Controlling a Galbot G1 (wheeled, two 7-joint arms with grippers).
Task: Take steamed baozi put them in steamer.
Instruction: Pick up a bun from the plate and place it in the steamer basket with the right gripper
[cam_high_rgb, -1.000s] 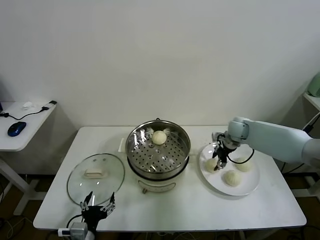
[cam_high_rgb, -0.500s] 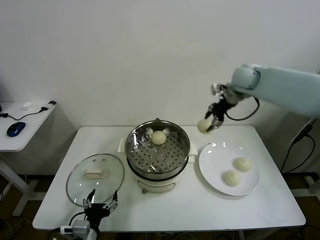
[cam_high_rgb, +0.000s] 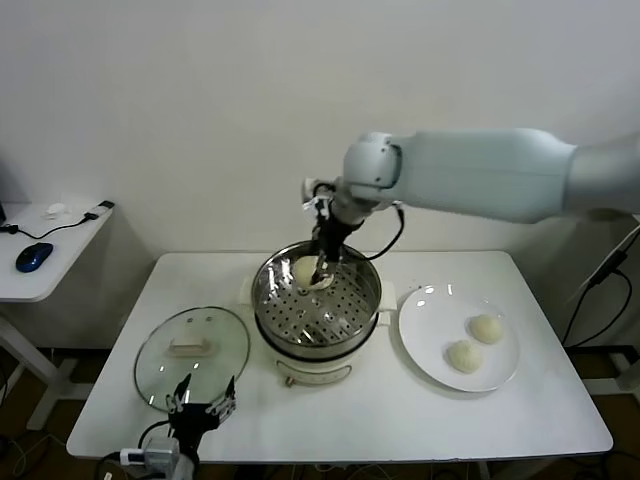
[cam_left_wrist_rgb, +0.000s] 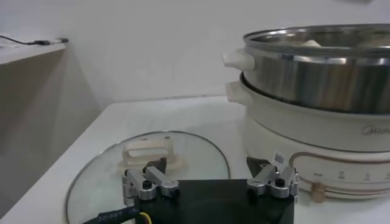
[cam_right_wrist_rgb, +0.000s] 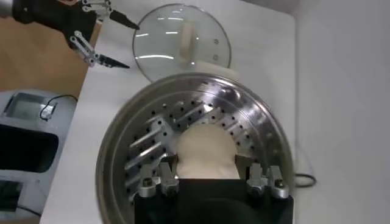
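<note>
The steamer (cam_high_rgb: 316, 318) stands mid-table, a shiny steel pot with a perforated tray on a cream base. My right gripper (cam_high_rgb: 320, 265) hangs over the back of the tray, shut on a cream-white baozi (cam_high_rgb: 304, 270). In the right wrist view the bun (cam_right_wrist_rgb: 204, 149) sits between the fingers (cam_right_wrist_rgb: 242, 161), just above the tray (cam_right_wrist_rgb: 146, 143). Whether another bun lies under it I cannot tell. Two baozi (cam_high_rgb: 486, 328) (cam_high_rgb: 463, 356) lie on the white plate (cam_high_rgb: 425, 335). My left gripper (cam_high_rgb: 200, 412) is open and empty at the table's front edge.
The glass lid (cam_high_rgb: 191, 346) with a white handle lies flat left of the steamer, just beyond my left gripper; it also shows in the left wrist view (cam_left_wrist_rgb: 146, 159). A side desk with a blue mouse (cam_high_rgb: 33, 257) stands at the far left.
My right gripper lifted a baozi off the plate, carried it left and lowered it over the steamer's back. The plate now holds two buns. The left arm stayed put.
</note>
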